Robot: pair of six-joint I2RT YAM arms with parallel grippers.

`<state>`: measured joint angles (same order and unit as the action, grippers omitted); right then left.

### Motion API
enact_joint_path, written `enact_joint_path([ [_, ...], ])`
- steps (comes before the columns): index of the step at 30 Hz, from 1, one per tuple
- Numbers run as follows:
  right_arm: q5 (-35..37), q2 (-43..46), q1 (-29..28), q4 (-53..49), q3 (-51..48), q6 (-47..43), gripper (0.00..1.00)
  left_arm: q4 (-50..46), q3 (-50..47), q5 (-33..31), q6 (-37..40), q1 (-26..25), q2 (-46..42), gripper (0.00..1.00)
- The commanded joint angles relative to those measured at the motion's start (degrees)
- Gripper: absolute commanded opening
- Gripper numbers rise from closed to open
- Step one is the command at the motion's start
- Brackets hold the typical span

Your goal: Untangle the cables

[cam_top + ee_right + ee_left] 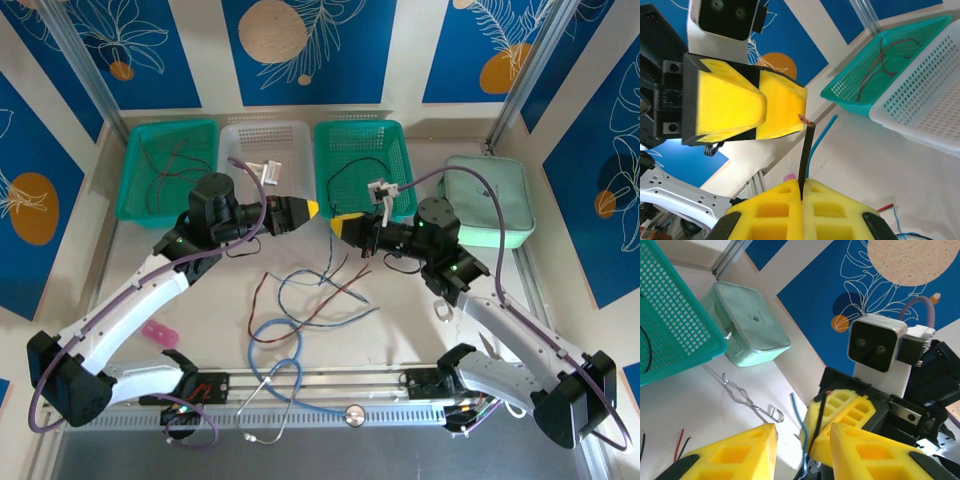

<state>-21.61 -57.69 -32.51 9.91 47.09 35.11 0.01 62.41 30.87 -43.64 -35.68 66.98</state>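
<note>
The cables (318, 288), thin red, black and blue-grey wires, lie in a loose tangle on the table between the two arms. Above them my two grippers meet tip to tip. My right gripper (802, 183) is shut on the end of a black cable (808, 150), whose bare copper tip pokes up toward the left gripper's fingers (781, 106). My left gripper (803, 434) is open, its yellow pads apart. A thin blue cable (801, 422) hangs loose in that gap, beside the right gripper's fingers (850, 412) and the black cable (817, 426).
Two green baskets (130, 180) (400, 160) with wires inside and a white basket (262, 135) line the back. A mint case (492, 205) sits at the right. A light-blue stethoscope tube (275, 348) and a pink item (158, 332) lie near the front. A metal clip (747, 400) lies on the table.
</note>
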Motion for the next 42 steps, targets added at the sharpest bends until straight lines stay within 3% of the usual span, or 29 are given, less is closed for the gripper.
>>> enact_joint_path([
  [1, -1.7, -1.0, -1.0, 2.3, 2.9, -0.8, 0.0, 2.4, 1.0, 1.9, -0.7, -0.4, 0.1, 0.34],
  [19, -2.8, -3.3, -3.7, 2.6, 5.0, -1.4, 0.0, 3.3, -0.2, 1.0, -2.2, -0.4, 1.3, 0.36],
  [20, -2.7, -3.3, -3.7, 2.6, 5.0, -1.5, 0.0, 3.3, -0.2, 1.0, -2.2, -0.4, 1.2, 0.31],
  [22, -2.2, -3.2, -3.7, 2.5, 4.9, -1.6, 0.0, 3.2, -0.4, 0.4, -2.1, -0.4, 0.9, 0.07],
  [23, -1.9, -3.1, -3.7, 2.5, 4.9, -1.7, 0.0, 3.0, -0.5, 0.0, -2.0, -0.4, 0.7, 0.0],
  [31, 6.8, 2.7, -2.3, -0.8, 3.2, -4.0, 0.0, -3.8, -0.6, -12.0, 3.7, 0.9, -5.2, 0.0],
  [34, 14.1, 8.0, 0.0, -4.6, 2.8, -6.4, 0.0, -7.6, 1.5, -14.2, 5.8, 2.1, -6.6, 0.0],
  [42, 21.9, 17.1, 6.5, -11.2, 7.8, -11.8, 0.0, -15.5, 11.0, -15.9, 12.2, 2.2, -5.3, 0.0],
])
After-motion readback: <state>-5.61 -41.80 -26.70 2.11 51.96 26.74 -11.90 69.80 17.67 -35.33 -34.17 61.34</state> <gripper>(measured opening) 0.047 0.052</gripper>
